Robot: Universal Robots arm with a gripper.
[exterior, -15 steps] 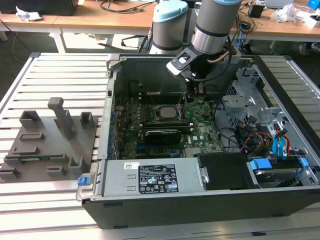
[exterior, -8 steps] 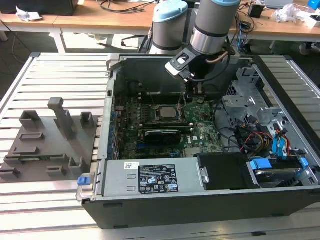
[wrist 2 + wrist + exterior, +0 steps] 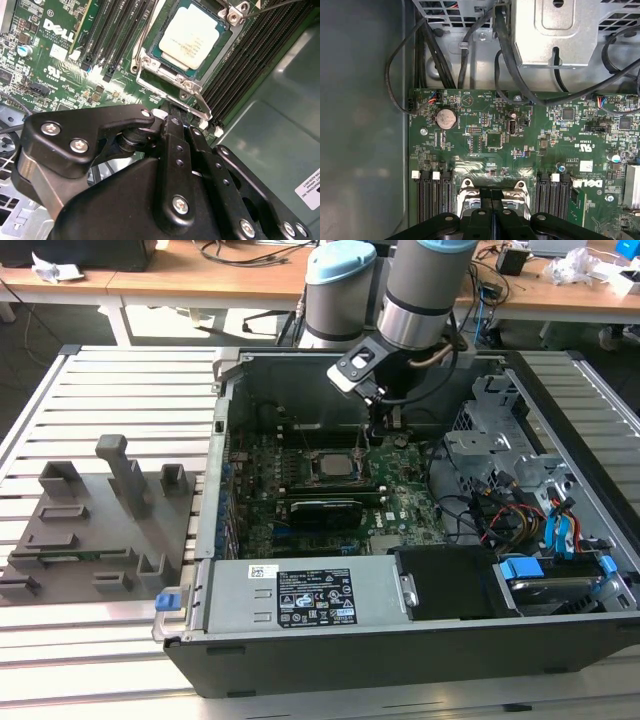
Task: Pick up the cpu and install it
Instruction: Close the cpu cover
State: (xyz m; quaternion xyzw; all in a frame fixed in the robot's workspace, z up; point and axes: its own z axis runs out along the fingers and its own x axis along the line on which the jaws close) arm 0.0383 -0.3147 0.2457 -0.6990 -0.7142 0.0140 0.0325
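Silvery-topped, the cpu [image 3: 192, 37] lies flat inside the metal-framed socket [image 3: 145, 62] on the green motherboard [image 3: 485, 130] of the opened computer case [image 3: 400, 650] — the gripper [image 3: 492, 195] hangs just beside that socket, fingers pressed together, holding nothing.

White logo lettering is printed on the green motherboard [image 3: 50, 65] in the second wrist view. A black-and-white sticker [image 3: 315, 605] of fine print lies on the grey power supply [image 3: 385, 590].

My grey-and-silver arm [image 3: 421, 295] points straight down; my black metal gripper [image 3: 492, 194] hangs with fingers pressed together, empty.
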